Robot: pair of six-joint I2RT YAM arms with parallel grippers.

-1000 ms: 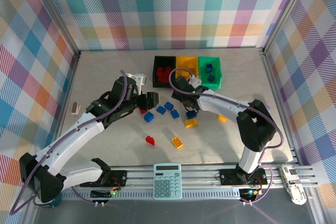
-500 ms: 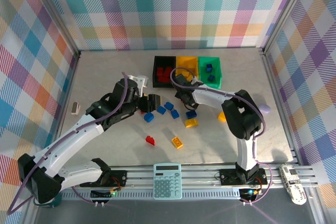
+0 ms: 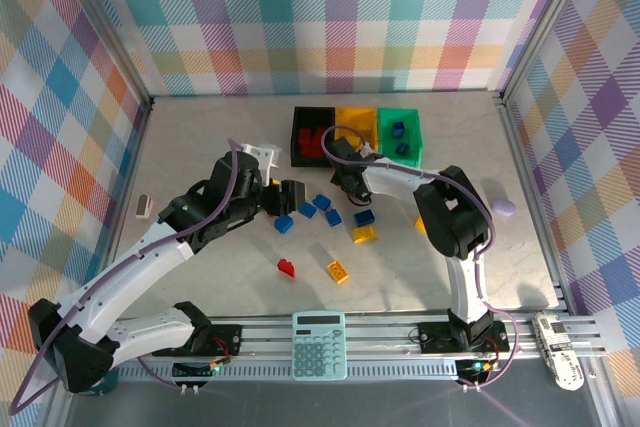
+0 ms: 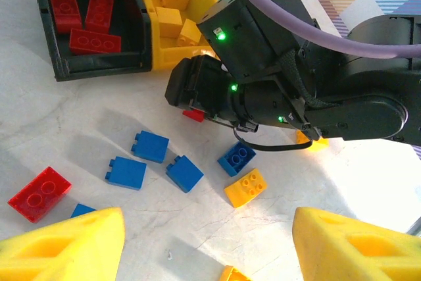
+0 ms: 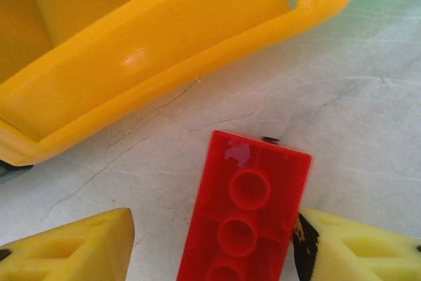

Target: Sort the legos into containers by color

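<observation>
1. Reaching low over the desk [image 5: 368, 97], the R hand [image 5: 212, 228] straddles a red lego [image 5: 247, 208]. The hand is released, not yet clenched: one pad [image 5: 355, 248] touches the brick's long side, the other pad [image 5: 72, 245] stands apart w/ bare desk btwn.
2. The red lego lies flat, hollow face up, slightly skewed to the pads. It is just in front of the yellow bin [image 5: 164, 51], not touching its wall.
3. Three bins sit in a row at the far side. The black bin [image 4: 99, 69] holds red legos [image 4: 85, 21], the yellow bin holds yellow ones [image 4: 170, 21], and the green bin [image 3: 410, 159] holds blue ones [image 3: 398, 130].
4. The L hand [image 4: 207, 245] hovers part open, grasping nothing, above loose blue legos [image 4: 150, 146], a yellow lego [image 4: 245, 187] and another red brick [image 4: 39, 193].
5. Step in hand, as I judge it: the R hand takes this red lego for the black bin. To do it well:
   - centre the brick btwn the pads and square the wrist to its long sides
   - close firmly so it can't twist out
   - lift straight up to clear the yellow wall
   - carry it across and let go low inside the black bin
6. The L hand is near, so keep the arms apart.
</observation>
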